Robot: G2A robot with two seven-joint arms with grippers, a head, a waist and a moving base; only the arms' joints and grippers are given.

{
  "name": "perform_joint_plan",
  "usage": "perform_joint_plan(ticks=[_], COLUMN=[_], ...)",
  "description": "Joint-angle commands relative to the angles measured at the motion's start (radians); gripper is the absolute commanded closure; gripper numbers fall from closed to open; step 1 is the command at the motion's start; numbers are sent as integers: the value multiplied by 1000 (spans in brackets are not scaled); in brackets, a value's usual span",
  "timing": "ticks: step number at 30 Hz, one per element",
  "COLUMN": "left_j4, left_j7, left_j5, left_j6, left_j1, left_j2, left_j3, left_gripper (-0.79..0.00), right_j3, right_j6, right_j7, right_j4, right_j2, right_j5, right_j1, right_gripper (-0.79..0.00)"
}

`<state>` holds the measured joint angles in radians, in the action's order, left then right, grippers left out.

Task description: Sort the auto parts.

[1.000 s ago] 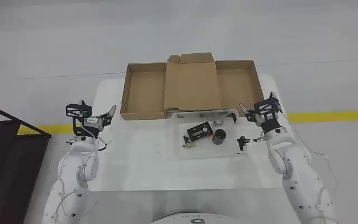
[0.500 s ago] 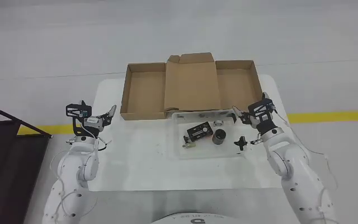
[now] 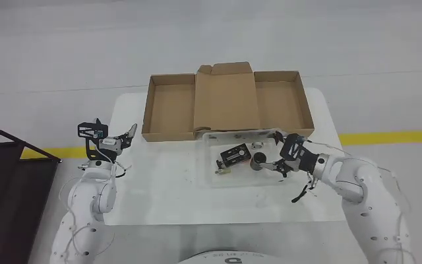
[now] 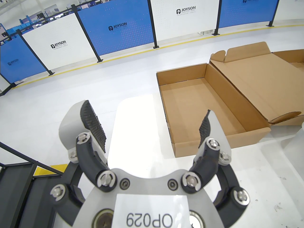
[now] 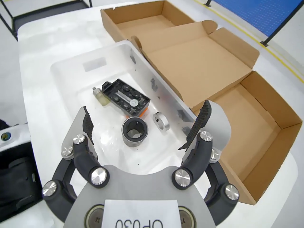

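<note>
The right wrist view picks out a block, bearing, ring and small canister in the tray below the right gripper, jaws apart, the box just beside; the left gripper, also spread, hangs by the table's left edge.

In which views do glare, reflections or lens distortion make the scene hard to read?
Top view: strong light whitens the table, so the clear tray rim hardly stands out. Left wrist view: the wide lens bows the straight top rail of the fence. Right wrist view: the tray's wall beside the box mirrors dark shapes that may pass for parts.
</note>
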<state>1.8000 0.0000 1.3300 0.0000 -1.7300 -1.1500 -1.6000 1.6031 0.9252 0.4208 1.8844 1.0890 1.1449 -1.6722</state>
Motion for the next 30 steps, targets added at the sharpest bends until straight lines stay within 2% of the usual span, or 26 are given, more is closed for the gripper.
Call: perform_joint_plan(ticks=[1, 2, 4, 7, 9, 19, 30], left_j4=[0, 0, 0, 0, 0, 0, 0], left_j7=[0, 0, 0, 0, 0, 0, 0], left_j5=[0, 0, 0, 0, 0, 0, 0], left_j6=[0, 0, 0, 0, 0, 0, 0], left_j1=[0, 0, 0, 0, 0, 0, 0], left_j2=[0, 0, 0, 0, 0, 0, 0], left_j3=[0, 0, 0, 0, 0, 0, 0], left_gripper=[-785, -785, -785, -785, -785, -785, -785], right_j3=[-17, -26, -45, -71, -87, -149, -206], right_j6=[4, 3, -5, -28, -43, -101, -181], right_j7=[60, 86, 139, 211, 254, 444, 480], right_j4=[-8, -11, -17, -26, -29, -43, -60], right_j2=[-3, -5, -7, -11, -13, -25, -31], right_j5=[-18, -23, -31, -45, -51, -85, -78], right_j1=[22, 32, 54, 85, 102, 158, 197], right_gripper=[-702, -573, -449, -437, -382, -354, -360])
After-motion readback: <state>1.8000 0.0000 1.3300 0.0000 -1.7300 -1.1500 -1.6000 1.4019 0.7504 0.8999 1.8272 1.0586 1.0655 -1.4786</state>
